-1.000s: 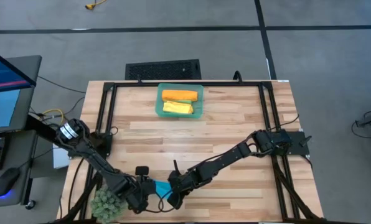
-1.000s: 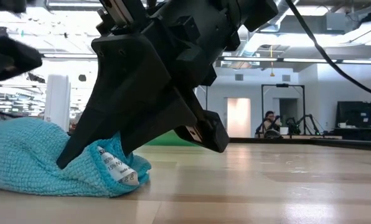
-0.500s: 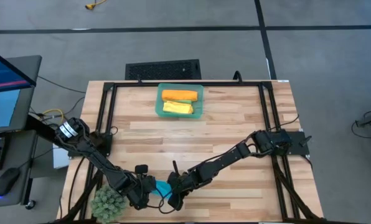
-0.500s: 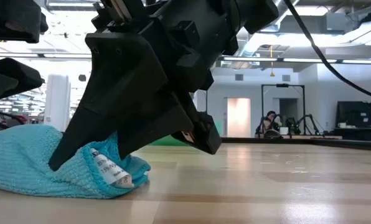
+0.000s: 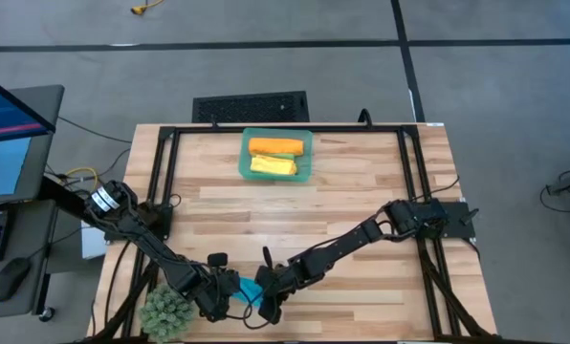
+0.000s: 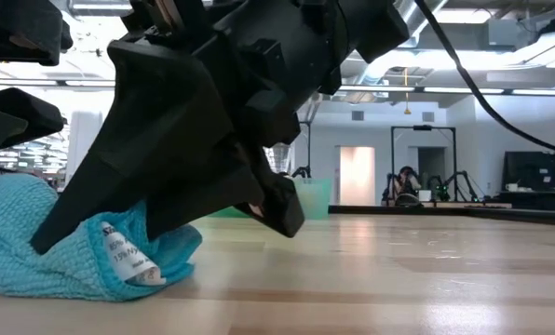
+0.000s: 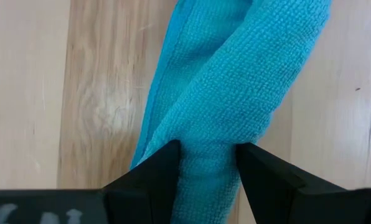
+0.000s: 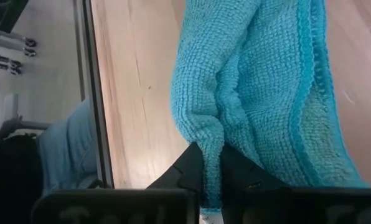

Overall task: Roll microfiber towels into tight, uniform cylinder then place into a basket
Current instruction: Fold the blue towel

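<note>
A bright blue microfiber towel (image 5: 250, 290) lies bunched and partly rolled near the table's front edge, left of the middle. My left gripper (image 5: 230, 292) is shut on its left part and my right gripper (image 5: 266, 302) on its right end, where a white label (image 6: 128, 265) hangs. The teal basket (image 5: 307, 158) stands at the far middle. An orange rolled towel (image 5: 274, 146) and a yellow one (image 5: 273, 165) lie side by side in it. My left gripper has the thick rolled part of the blue towel (image 7: 207, 155) pinched between its two fingers (image 7: 164, 171), several layers together. The fingers come steeply from above and lie across the roll, which rests on the table. My right gripper pinches a thin fold at the towel's labelled end (image 8: 211, 158) between its nearly closed fingers (image 8: 192, 165). It comes slanting down from the table's right. The cloth below it lies on the wood.
A spiky green plant ball (image 5: 164, 311) sits at the front left corner, close beside my left arm. Black frame rails (image 5: 161, 162) run along the table's left, right and far sides. Bare wood stretches between the towel and the basket.
My right gripper has rolled about its wrist and tipped, drawing the towel's labelled end toward the table's left, so the cloth is bunched shorter. My left gripper has come down a little onto the towel's left part.
</note>
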You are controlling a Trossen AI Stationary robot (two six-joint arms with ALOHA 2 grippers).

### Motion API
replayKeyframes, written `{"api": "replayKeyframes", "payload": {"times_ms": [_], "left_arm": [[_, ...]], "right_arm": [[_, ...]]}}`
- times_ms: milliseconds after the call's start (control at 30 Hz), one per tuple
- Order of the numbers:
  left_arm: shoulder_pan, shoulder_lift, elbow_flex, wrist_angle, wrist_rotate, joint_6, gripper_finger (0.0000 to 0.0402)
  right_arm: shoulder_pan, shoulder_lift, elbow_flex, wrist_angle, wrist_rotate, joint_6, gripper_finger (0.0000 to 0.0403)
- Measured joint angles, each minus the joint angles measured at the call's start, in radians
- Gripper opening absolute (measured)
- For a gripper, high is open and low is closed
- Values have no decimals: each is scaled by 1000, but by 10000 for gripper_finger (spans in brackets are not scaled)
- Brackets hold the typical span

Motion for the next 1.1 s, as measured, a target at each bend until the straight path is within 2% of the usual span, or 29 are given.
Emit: {"api": "replayKeyframes", "payload": {"times_ms": [500, 767, 967, 1100], "left_arm": [[0, 1, -1, 1, 4, 0, 157], [0, 2, -1, 0, 5, 0, 157], [0, 2, -1, -1, 5, -15, 157], [0, 2, -1, -2, 4, -15, 157]], "right_arm": [[-3, 0, 2, -1, -19, 0, 61], [-17, -2, 3, 0, -43, 0, 135], [-41, -2, 4, -1, -217, 30, 188], [-44, -23, 3, -24, -240, 25, 201]]}}
